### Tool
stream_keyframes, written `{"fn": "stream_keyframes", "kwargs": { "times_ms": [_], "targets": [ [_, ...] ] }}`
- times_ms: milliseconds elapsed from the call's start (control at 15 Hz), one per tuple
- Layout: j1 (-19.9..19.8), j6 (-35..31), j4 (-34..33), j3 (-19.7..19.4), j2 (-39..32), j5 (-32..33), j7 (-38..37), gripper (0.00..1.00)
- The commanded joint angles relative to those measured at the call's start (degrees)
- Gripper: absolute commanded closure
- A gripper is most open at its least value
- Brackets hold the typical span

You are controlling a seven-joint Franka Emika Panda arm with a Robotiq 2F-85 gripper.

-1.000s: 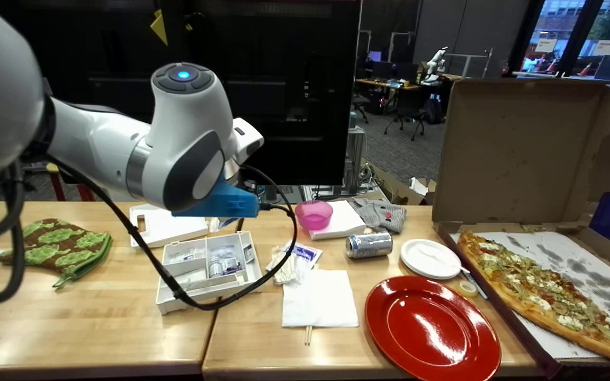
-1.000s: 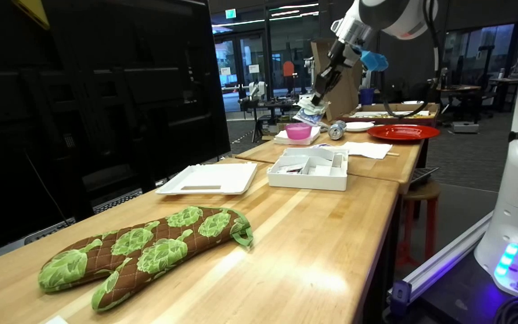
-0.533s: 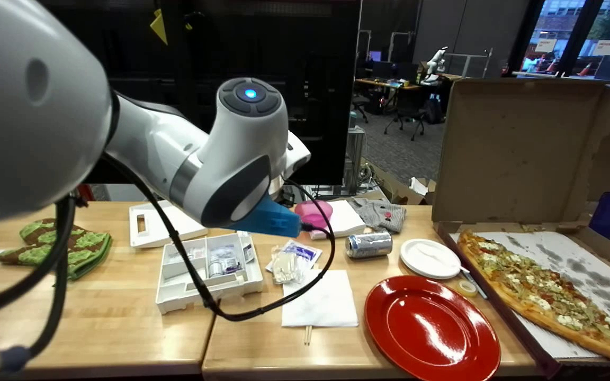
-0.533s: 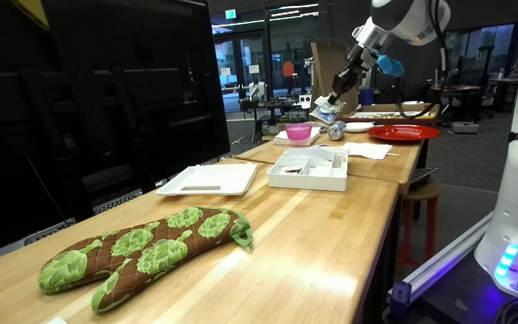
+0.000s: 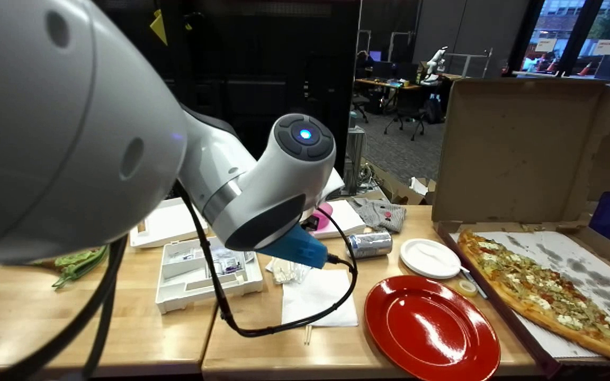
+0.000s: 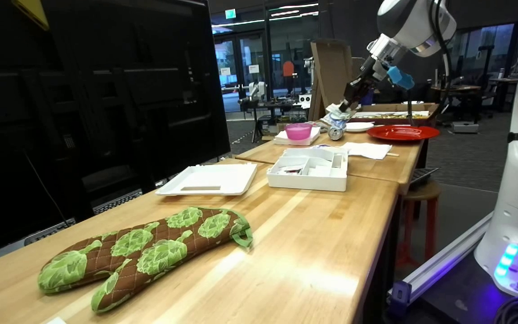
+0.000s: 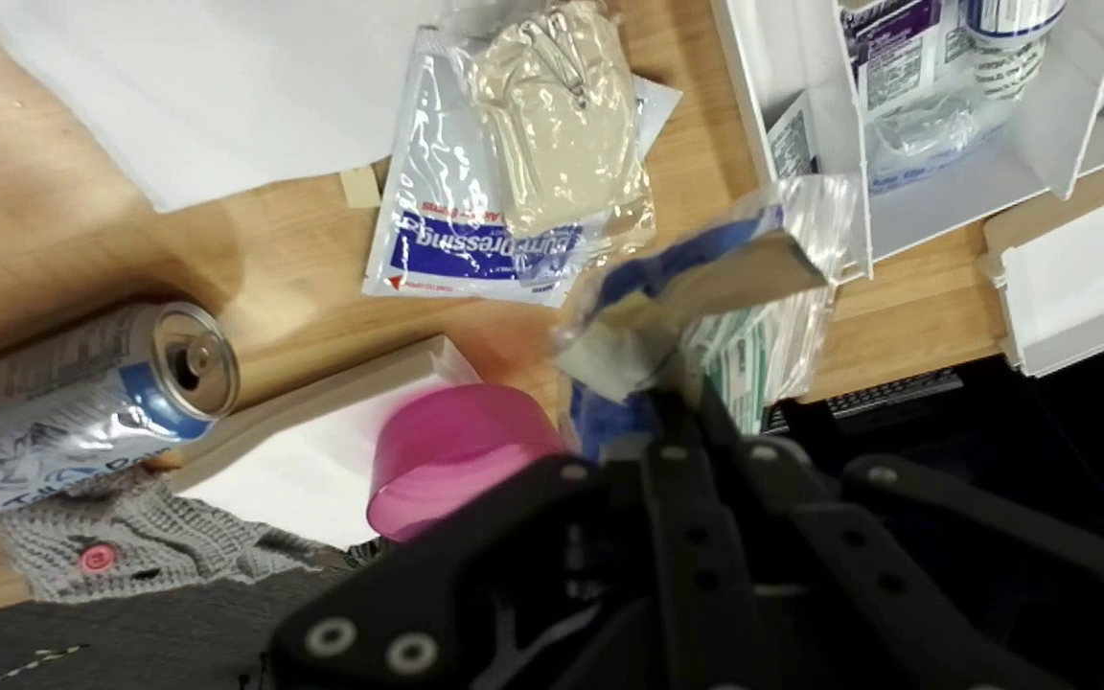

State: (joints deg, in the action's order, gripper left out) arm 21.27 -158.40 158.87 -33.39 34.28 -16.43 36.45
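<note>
Up above the wooden table (image 6: 295, 252), the gripper (image 7: 693, 412) is pinched tight on a bunch of thin, crinkly packets (image 7: 696, 297), blue, green and tan. A pink bowl (image 7: 456, 460) sits on a white stack (image 7: 312, 470) nearby. A shiny can (image 7: 92, 412) lies on its side, and a white box (image 7: 787, 43) holds more packets (image 7: 897, 57) and a small bottle (image 7: 1007, 48).

Wrist view close above, tabletop (image 6: 295, 234) shared in both exterior views
</note>
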Motion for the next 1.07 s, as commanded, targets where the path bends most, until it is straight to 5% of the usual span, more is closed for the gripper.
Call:
{"fn": "stream_keyframes", "kwargs": {
  "times_ms": [0, 933, 1000],
  "targets": [
    [5.61, -2.73, -1.88, -5.26, -4.55, -5.79, 4.06, 0.99],
    [25.44, -4.41, -9.29, -24.95, -11.81, -11.87, 6.35, 0.99],
    [26.62, -4.35, -9.68, -26.19, -11.99, -11.93, 6.27, 0.72]
  ]
}}
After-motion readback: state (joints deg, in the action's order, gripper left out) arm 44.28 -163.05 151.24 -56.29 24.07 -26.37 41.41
